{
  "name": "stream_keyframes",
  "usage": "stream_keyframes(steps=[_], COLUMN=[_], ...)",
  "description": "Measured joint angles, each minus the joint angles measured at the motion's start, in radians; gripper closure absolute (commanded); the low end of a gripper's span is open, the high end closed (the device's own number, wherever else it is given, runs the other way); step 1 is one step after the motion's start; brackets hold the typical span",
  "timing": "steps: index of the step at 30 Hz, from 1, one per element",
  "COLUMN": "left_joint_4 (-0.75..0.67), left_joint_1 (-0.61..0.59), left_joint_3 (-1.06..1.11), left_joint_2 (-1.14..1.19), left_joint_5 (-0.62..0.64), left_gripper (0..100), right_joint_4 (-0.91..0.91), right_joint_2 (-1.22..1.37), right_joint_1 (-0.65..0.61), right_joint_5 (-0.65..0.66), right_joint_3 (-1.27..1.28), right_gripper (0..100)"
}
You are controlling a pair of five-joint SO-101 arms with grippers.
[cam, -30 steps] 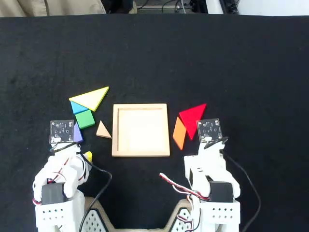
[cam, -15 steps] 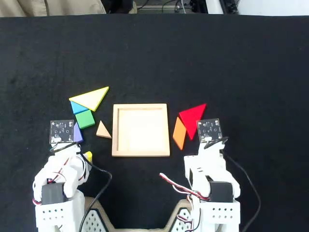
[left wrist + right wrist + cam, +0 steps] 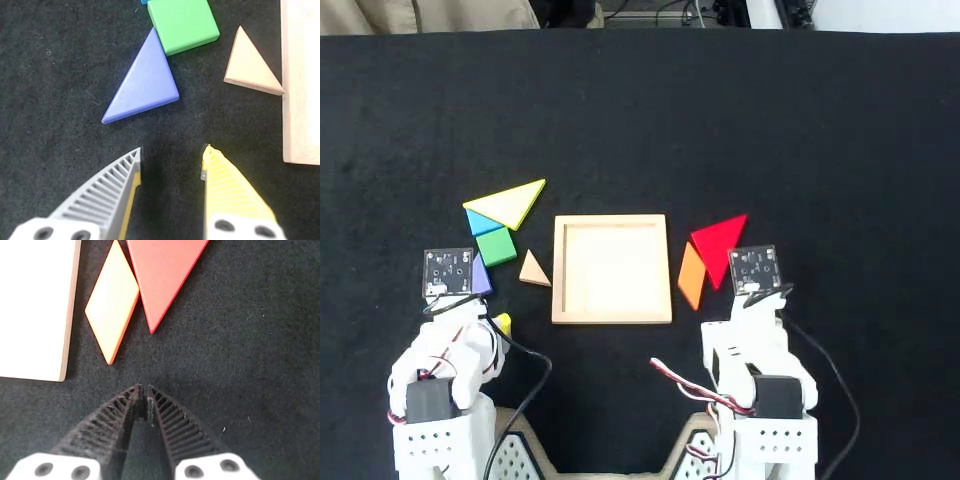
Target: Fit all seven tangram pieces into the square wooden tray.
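7 pieces (image 3: 715, 243), apparently all loose, flanking tray (image 3: 611, 219)

We find the square pale wooden tray (image 3: 559, 270) lying flat, with all seven pieces lying flat outside it. To its left we note a large pale yellow triangle (image 3: 508, 203), a blue piece (image 3: 480, 222) between that triangle and a green square (image 3: 497, 246), a violet triangle (image 3: 481, 276) with one corner meeting the green square, and a small bare-wood triangle (image 3: 533, 270) just beside the tray's rim. To the tray's right, an orange parallelogram (image 3: 691, 275) lies just beside the rim, with a large red triangle (image 3: 718, 245) alongside it.
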Motion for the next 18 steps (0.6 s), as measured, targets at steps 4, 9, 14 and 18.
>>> stream_keyframes(steps=[4, 9, 14, 18], left_joint_4=[0.0, 0.0, 0.0, -0.086], left_joint_1=[0.0, 0.0, 0.0, 0.0], left_joint_3=[0.0, 0.0, 0.0, 0.0], left_joint_2=[0.0, 0.0, 0.0, 0.0], left_joint_5=[0.0, 0.0, 0.0, 0.0], left_gripper=[80, 80, 80, 80], right_joint_4=[0.0, 0.0, 0.0, -0.087], right_joint_2=[0.0, 0.0, 0.0, 0.0], right_joint_1=[0.0, 0.0, 0.0, 0.0], right_joint_5=[0.0, 0.0, 0.0, 0.0], right_joint_3=[0.0, 0.0, 0.0, 0.0], right_gripper=[98.5, 98.4, 98.4, 98.5])
